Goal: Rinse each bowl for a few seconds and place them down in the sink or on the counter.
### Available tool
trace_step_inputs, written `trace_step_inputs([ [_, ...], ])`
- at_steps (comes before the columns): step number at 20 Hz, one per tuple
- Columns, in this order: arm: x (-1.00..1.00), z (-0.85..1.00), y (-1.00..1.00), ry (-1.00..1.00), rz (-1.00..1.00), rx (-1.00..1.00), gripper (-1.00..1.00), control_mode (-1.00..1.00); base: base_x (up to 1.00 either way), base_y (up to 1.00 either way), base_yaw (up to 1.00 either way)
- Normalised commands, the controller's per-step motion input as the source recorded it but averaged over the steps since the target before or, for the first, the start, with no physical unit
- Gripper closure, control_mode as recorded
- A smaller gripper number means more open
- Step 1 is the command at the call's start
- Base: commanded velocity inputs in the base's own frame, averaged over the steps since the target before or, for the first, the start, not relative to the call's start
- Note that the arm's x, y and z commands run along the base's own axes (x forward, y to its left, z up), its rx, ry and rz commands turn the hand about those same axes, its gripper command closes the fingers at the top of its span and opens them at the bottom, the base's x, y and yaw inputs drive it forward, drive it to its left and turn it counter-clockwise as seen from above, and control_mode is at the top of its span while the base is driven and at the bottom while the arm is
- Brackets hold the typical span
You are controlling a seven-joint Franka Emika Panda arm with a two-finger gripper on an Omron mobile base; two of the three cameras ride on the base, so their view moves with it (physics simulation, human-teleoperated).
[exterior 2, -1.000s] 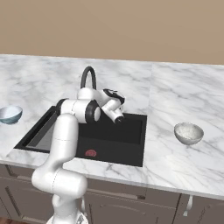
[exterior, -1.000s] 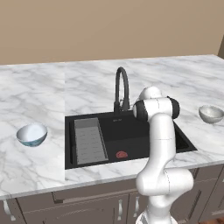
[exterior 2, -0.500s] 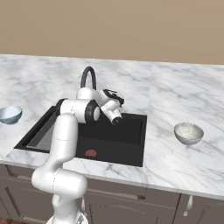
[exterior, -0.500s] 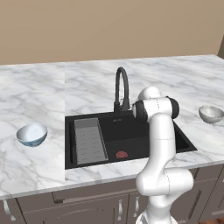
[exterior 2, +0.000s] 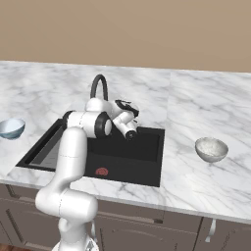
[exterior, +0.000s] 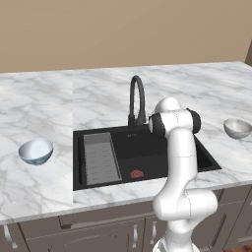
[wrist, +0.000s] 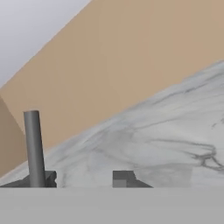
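Neither of the 2 bowls is rinsed: the blue-sided bowl (exterior: pixel 36 150) and speckled bowl (exterior 2: pixel 211 149) sit on the surface (exterior: pixel 44 103) either side of the sink (exterior: pixel 147 152), while the gripper (exterior 2: pixel 130 135) hangs over the basin, fingers part-open, holding nothing.

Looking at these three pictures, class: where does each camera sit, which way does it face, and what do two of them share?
Left base view: behind the arm's left, looking down at the sink; arm rises at lower right.
Right base view: behind its right, same sink; arm at lower left.
Hand view: on the hand, facing the counter and wall; fingers at bottom, apart, holding nothing.
Both base views share the faucet.
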Motion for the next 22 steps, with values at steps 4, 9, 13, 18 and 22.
trace_step_inputs([
  [4, 0.0, -0.17, -0.55, 0.11, -0.01, 0.12, 1.0, -1.0, 0.0, 0.0, 0.0],
  [9, 0.0, -0.23, -0.47, 0.13, 0.0, 0.12, 1.0, -1.0, 0.0, 0.0, 0.0],
  [13, 0.0, -0.05, -0.23, 0.09, 0.0, 0.07, -1.0, -1.0, 0.0, 0.0, 0.0],
  [18, 0.01, 0.25, -0.29, 0.01, 0.0, 0.08, -1.0, -1.0, 0.0, 0.0, 0.0],
  [22, 0.1, 0.56, -0.29, 0.0, 0.0, 0.06, -1.0, -1.0, 0.0, 0.0, 0.0],
])
